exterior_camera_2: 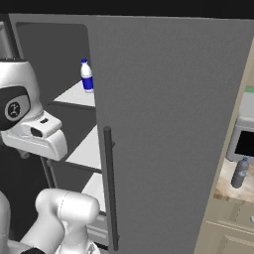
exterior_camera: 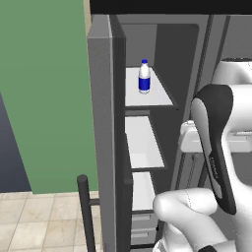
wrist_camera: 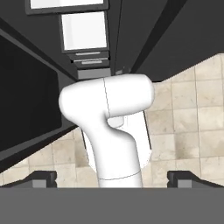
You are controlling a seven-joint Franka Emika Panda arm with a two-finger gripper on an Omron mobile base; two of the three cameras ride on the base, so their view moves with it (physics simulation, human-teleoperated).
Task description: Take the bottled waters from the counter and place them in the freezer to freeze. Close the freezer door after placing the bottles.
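So far half the job looks done: the white bottle (exterior_camera: 144,77) stands upright on the freezer's top shelf (exterior_camera: 160,98), while the grey bottle (exterior_camera_2: 240,173) waits on the tabletop (exterior_camera_2: 237,192) beside the fridge. Gripper (wrist_camera: 112,179) jaws are spread wide, holding nothing; the freezer door (exterior_camera: 101,138) stands open.

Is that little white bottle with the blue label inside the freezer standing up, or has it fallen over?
Upright. The white bottle stands on the freezer's top shelf, blue cap uppermost, in both base views.

White bottle (exterior_camera_2: 87,75) upright on freezer shelf (exterior_camera_2: 74,96), grey bottle (exterior_camera_2: 240,173) on counter (exterior_camera_2: 232,191)
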